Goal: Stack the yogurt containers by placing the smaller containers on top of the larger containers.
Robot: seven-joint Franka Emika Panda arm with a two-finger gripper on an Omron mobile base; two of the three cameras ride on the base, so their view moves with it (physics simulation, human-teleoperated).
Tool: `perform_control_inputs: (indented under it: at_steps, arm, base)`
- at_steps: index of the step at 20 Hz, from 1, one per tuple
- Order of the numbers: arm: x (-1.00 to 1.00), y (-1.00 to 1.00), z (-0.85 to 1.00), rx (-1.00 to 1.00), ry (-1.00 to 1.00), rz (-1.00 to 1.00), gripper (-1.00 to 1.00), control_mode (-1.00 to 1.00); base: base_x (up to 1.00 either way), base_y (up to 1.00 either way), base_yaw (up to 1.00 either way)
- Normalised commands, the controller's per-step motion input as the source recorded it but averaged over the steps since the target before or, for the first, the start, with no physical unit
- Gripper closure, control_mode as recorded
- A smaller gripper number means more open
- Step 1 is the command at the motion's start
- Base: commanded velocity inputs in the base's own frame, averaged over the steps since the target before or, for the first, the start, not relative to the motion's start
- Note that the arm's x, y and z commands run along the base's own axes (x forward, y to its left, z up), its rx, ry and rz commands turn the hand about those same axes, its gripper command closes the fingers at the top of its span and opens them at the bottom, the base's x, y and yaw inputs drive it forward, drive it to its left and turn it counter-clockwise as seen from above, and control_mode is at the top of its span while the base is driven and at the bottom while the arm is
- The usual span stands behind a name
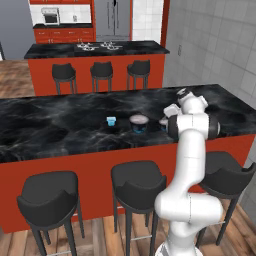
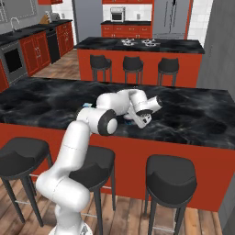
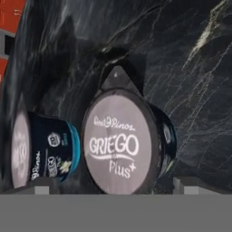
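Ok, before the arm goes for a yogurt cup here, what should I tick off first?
1. Jaws wide enough for a cup: ok. The gripper is open, with one tip on each side of the hand view.
2. Target lined up: ok. The small dark cup sits between the two tips.
3. Target upright, lid on: ok.
4. Landing spot ready: ok. The large tub stands upright on the counter with nothing on its lid.
5. Neighbour out of the way: ok. The light-blue cup stands apart, on the far side of the tub.
6. Fingers low enough to close on the cup's wall: cannot tell.
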Motion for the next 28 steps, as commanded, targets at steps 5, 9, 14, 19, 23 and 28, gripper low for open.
perform_control_inputs:
  at_steps: [5,9,14,19,23,28]
  arm:
    - [0.19,0.0,-0.09,0.0,0.01,0.0,-1.0,-1.0]
    - [0.16,0.0,-0.09,0.0,0.0,0.0,-1.0,-1.0]
    - [0.12,-0.01,-0.09,0.0,0.0,0.0,-1.0,-1.0]
    - [0.1,-0.04,-0.1,0.0,0.0,0.0,-1.0,-1.0]
    - [0.07,-0.01,-0.12,0.0,0.0,0.0,-1.0,-1.0]
    - [0.0,0.0,-0.11,0.0,0.01,0.0,1.0,-1.0]
  base:
    - [0.0,0.0,0.0]
    - [0.0,0.0,0.0]
    - [0.0,0.0,0.0]
    - [0.0,0.0,0.0]
    - [0.0,0.0,0.0]
    - [0.0,0.0,0.0]
